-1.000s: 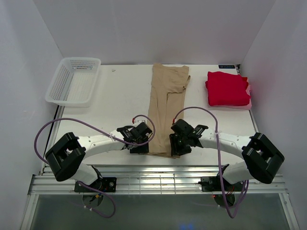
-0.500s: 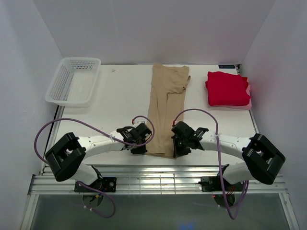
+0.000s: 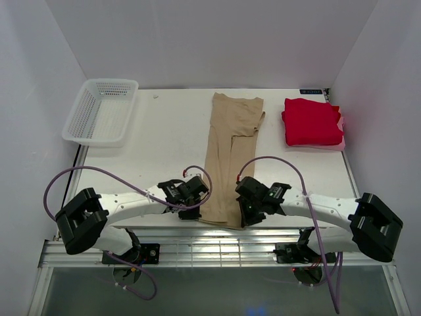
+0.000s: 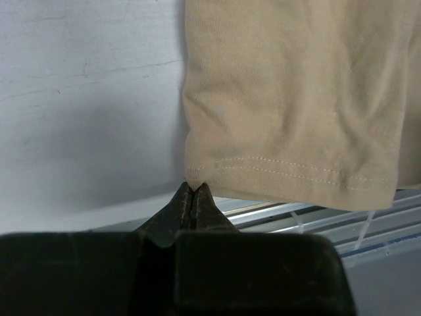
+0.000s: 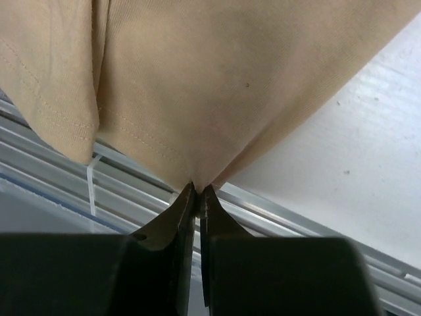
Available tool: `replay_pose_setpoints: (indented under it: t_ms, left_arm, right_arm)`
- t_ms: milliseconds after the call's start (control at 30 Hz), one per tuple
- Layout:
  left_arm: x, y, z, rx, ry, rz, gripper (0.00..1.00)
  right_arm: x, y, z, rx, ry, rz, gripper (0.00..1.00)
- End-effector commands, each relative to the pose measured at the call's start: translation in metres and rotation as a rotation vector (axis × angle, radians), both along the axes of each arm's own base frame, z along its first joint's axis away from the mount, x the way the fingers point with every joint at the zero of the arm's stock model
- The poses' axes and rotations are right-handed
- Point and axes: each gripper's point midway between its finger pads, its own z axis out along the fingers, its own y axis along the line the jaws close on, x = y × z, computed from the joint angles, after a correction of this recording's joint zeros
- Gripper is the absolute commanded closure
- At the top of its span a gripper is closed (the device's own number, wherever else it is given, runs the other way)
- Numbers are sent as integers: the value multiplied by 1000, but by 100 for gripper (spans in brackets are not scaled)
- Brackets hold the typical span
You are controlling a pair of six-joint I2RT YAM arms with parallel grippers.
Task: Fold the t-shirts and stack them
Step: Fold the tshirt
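Tan t-shirt [image 3: 227, 158] pulled nearer; left fingers [image 4: 181, 209], right fingers [image 5: 185, 212] pinching hem.

A robotics lab test cell: a flat white tabletop [image 3: 164, 145] boxed in on three sides by plain white panel walls [image 3: 210, 46], with a white-and-black left arm [image 3: 128, 203] and a matching right arm [image 3: 329, 205] bolted to a slotted aluminium rail [image 3: 217, 249] at its near edge, thin purple cables [image 3: 82, 167] looping off them. Set well apart on it lie a tan-beige cloth t-shirt [image 3: 227, 151], a folded bright red t-shirt [image 3: 310, 122] and a white plastic mesh basket [image 3: 92, 137].
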Motion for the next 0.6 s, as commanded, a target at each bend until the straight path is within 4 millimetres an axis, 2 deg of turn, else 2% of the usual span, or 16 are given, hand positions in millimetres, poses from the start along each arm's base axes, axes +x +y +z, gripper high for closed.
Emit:
replay_pose_setpoints:
  t_ms: [0,67,100,167,233,267,300,333,433,567]
  left_arm:
    - [11,-16,37,-64,-60,-3,99]
    - [27,-29,64,-105,-132,-2,99]
    - [33,-33,71,-109,-155,0,99]
    - [48,-43,87,-112,-207,7,99]
    - [58,-48,91,-99,-238,-2,100]
    - [66,-49,86,-72,-248,4,100]
    - [74,-56,91,-72,-266,-12,100]
    - [80,-58,90,-63,-271,-13,100]
    - [99,-66,87,-27,-301,-25,100]
    - [130,-63,85,6,-348,-5,100]
  right_arm:
    - [6,0,28,3,-37,-35,92]
    - [23,2,44,2,-120,-70,92]
    - [31,6,57,12,-154,-81,92]
    - [45,7,65,-2,-213,-101,92]
    - [60,10,74,-3,-258,-102,92]
    - [65,11,71,-24,-257,-99,92]
    - [71,11,70,-42,-266,-82,92]
    - [81,12,76,-48,-288,-94,92]
    - [105,8,72,-112,-333,-85,92]
    - [141,5,71,-160,-369,-92,92]
